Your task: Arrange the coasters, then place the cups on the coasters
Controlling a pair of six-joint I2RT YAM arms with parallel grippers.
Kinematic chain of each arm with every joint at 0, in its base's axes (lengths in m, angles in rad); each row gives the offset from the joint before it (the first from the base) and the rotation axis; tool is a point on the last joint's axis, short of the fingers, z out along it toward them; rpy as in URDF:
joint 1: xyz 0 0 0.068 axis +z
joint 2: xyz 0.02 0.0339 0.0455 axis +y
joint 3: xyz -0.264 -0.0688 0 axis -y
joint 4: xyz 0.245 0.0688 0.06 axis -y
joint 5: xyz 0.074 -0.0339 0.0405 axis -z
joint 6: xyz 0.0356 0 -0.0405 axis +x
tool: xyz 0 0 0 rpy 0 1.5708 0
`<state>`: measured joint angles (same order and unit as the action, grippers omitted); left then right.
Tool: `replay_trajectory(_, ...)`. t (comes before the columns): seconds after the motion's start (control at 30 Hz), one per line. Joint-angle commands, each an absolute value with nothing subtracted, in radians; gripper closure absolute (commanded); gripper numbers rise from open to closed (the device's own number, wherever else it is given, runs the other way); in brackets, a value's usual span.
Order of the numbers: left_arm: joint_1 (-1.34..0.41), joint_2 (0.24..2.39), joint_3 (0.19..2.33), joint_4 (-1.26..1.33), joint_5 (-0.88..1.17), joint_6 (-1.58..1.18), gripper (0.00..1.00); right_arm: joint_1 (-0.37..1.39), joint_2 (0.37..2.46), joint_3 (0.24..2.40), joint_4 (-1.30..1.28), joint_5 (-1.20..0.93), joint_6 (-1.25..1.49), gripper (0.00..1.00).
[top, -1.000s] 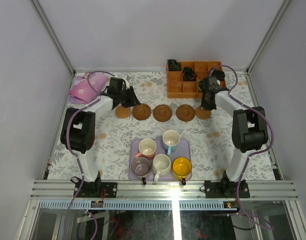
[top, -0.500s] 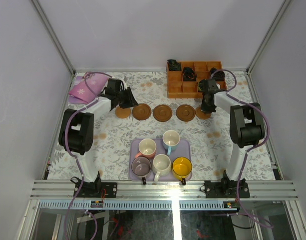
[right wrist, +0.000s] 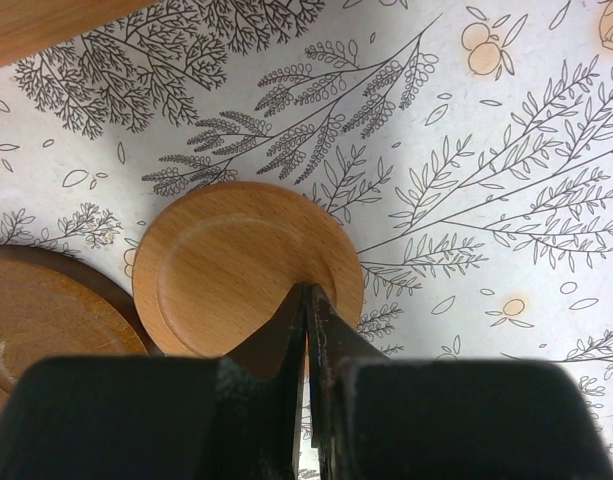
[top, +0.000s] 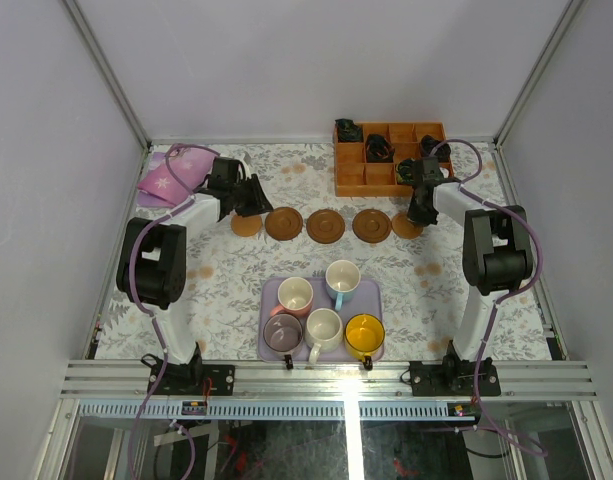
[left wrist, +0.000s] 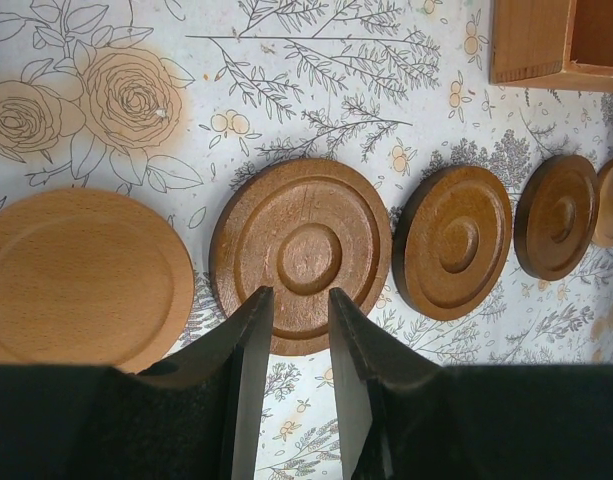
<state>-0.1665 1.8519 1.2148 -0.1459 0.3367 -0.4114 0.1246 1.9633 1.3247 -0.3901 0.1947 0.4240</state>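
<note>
Five coasters lie in a row across the table: a light coaster (top: 246, 224), three dark ones (top: 284, 223) (top: 326, 225) (top: 370, 224), and a light coaster (top: 407, 226) at the right end. My left gripper (top: 254, 198) (left wrist: 299, 300) hovers open over the near rim of the second coaster (left wrist: 301, 250), nothing between its fingers. Over the right-end coaster (right wrist: 236, 265) my right gripper (top: 418, 212) (right wrist: 306, 290) is shut, empty, tips above its near rim. The pink (top: 295, 295), blue (top: 342, 278), purple (top: 283, 332), white (top: 323, 327) and yellow (top: 364, 334) cups stand on the lavender tray (top: 372, 296).
An orange-brown compartmented wooden box (top: 386, 180) with black items in it stands at the back right, just behind the right gripper; its corner (left wrist: 546, 40) shows in the left wrist view. A pink cloth (top: 166, 178) lies at the back left.
The right arm's elbow has swung a little right and back while its shut gripper stays over the end coaster. The left gripper has crept slightly left. Coasters and cups have not moved.
</note>
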Motion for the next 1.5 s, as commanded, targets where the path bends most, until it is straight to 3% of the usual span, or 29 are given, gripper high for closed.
replay_trajectory(0.0,-0.159,1.83,1.211,-0.108,0.334,-0.416,0.72,0.114,1.981,1.335,-0.426,0.253,0.438,0.98)
replay_trajectory(0.5,-0.157,1.824,1.193,-0.103,0.339,-0.418,0.72,0.094,1.981,1.335,-0.419,0.295,0.461,0.97)
replay_trajectory(1.47,-0.158,1.848,1.195,-0.096,0.35,-0.425,0.72,0.092,2.021,1.38,-0.344,0.181,0.423,0.98)
